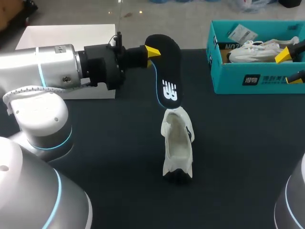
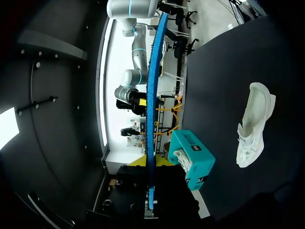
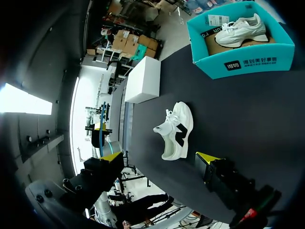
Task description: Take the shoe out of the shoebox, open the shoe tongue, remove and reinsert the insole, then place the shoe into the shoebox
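Above the shoe (image 1: 177, 143), the left hand (image 1: 155, 51) grips the insole (image 1: 167, 76) by one end; light and bendy, it likely needs steadying near the free end.

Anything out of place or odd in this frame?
The white shoe stands upright mid-table, and a black insole is held aloft in the left gripper. Nothing looks damaged or spilled.

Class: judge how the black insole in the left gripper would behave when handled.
Probably light: the left gripper holds the insole by one end alone. Likely bendy, since edge-on it looks very thin. It extends fairly straight, so perhaps not limp.
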Motion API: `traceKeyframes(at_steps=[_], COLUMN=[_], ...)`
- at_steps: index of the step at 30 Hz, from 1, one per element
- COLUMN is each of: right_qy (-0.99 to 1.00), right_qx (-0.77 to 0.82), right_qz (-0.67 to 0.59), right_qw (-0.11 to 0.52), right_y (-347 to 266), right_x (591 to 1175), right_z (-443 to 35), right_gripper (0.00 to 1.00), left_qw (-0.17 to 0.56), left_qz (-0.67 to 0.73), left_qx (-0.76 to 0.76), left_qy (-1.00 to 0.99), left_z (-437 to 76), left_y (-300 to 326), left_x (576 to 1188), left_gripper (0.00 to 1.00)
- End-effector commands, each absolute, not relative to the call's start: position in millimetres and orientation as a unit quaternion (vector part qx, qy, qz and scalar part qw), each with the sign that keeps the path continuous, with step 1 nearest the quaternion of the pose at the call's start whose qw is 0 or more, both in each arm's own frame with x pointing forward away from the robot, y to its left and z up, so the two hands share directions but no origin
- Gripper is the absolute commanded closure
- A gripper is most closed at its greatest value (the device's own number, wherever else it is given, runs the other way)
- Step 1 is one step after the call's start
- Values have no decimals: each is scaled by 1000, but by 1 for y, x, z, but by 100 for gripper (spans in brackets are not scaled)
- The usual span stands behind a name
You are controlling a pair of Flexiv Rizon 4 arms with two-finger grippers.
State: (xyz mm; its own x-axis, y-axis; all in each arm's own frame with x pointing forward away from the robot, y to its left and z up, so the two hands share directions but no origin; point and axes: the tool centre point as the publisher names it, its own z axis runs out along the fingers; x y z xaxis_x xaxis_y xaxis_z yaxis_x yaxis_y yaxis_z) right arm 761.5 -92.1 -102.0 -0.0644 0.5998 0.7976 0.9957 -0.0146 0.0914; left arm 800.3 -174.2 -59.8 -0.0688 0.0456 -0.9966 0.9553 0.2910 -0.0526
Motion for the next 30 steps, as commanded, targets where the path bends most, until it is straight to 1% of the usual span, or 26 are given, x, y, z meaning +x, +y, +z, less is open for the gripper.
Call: traceKeyframes(at_steps=[1,12,15,17,24,30], right_qy=[-641,-641,-641,-641,-641,-641], right_qx=[-623,-623,-623,-623,-623,-623], right_qz=[-347,-347,-347,-347,-347,-347], right_qw=[284,284,284,284,284,284], right_y=[-92,-92,-92,-92,-92,-92], right_x=[761,761,761,761,761,761], right_z=[-102,-102,-102,-102,-102,-102], right_gripper=[0,0,0,0,0,0], left_qw=[538,538,493,463,375,265], left_qz=[-421,-421,-491,-509,-558,-599], left_qx=[419,419,359,343,323,310], left_qy=[598,598,622,639,666,689], left_z=[-59,-59,-77,-88,-120,-138], left_y=[-177,-177,-172,-171,-170,-168], left_x=[801,801,793,788,768,750], left_gripper=[100,100,100,100,100,100])
